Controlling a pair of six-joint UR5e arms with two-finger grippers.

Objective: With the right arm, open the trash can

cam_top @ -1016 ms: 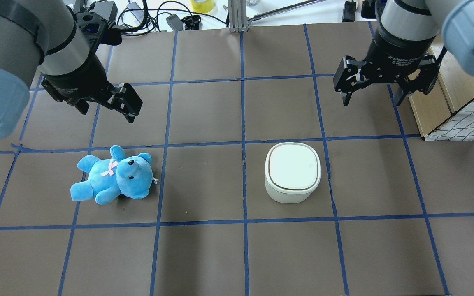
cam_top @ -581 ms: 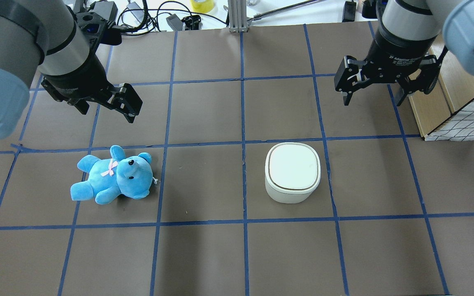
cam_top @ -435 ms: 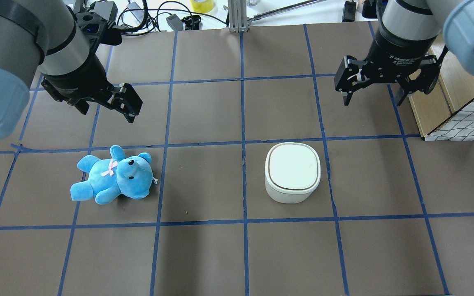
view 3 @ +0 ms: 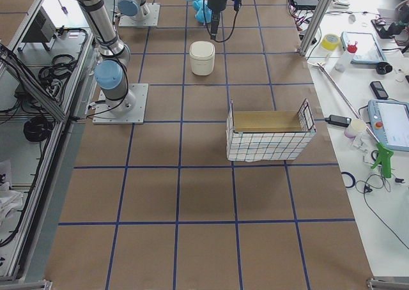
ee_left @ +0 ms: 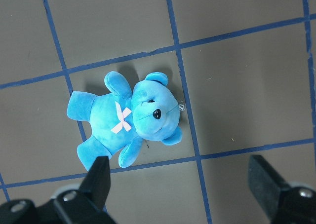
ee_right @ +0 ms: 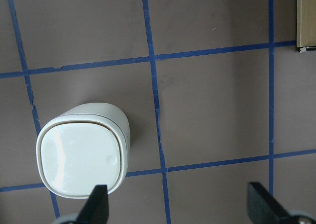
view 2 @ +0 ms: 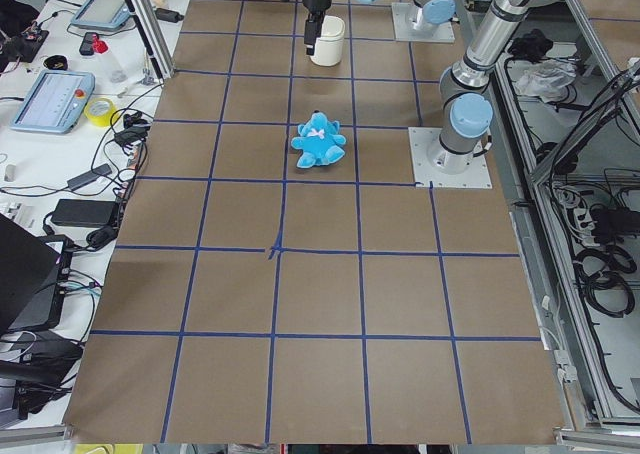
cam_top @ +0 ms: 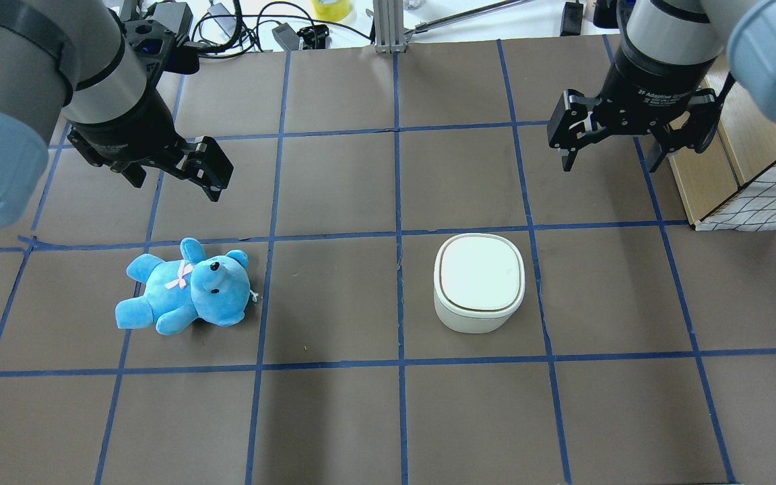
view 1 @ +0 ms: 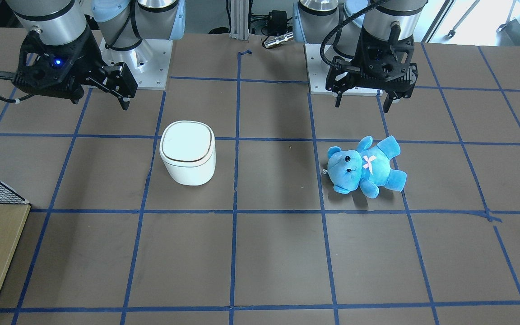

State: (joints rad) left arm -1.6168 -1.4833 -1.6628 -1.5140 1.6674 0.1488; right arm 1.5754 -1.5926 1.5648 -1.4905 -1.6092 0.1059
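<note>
The white trash can (cam_top: 479, 275) stands upright on the brown mat with its flip lid shut; it also shows in the front view (view 1: 188, 144) and the right wrist view (ee_right: 81, 157). My right gripper (cam_top: 609, 160), with the blue light, hangs open and empty above the mat, behind and to the right of the can, not touching it. In the front view the right gripper (view 1: 102, 92) is up-left of the can. My left gripper (cam_top: 176, 180) is open and empty, above and behind a blue teddy bear (cam_top: 186, 289) lying on its back.
A box of wood and white wire mesh stands at the right edge, close to my right gripper. Cables and tools (cam_top: 246, 27) lie beyond the mat's far edge. Blue tape lines grid the mat.
My right gripper has stayed in place. The trash can, the teddy bear and my left arm have not moved.
</note>
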